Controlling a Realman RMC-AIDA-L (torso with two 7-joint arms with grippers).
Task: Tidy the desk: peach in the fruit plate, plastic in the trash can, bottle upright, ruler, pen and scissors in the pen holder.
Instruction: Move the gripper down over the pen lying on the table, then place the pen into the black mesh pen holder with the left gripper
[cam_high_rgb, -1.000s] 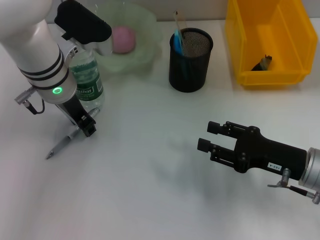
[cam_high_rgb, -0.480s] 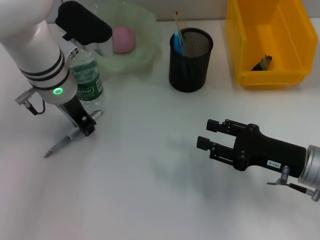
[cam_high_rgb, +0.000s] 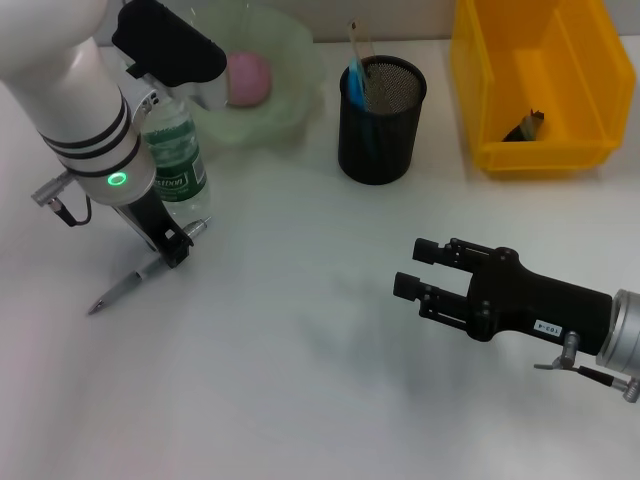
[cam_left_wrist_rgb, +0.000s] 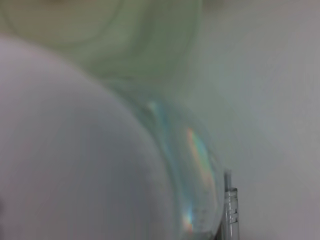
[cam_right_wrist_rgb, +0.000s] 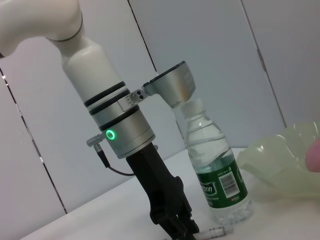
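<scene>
The left gripper (cam_high_rgb: 172, 250) points straight down just in front of the standing bottle (cam_high_rgb: 172, 150), its dark fingers drawing together at the tabletop; they are closing on a pen. Its white forearm rises steeply above, with a green light glowing on the wrist ring and the wrist camera housing jutting out over the bottle's top. The right gripper (cam_high_rgb: 415, 272) hovers well away from the bottle on the robot's right, its arm lying nearly level and its two black fingers parted, holding nothing.
</scene>
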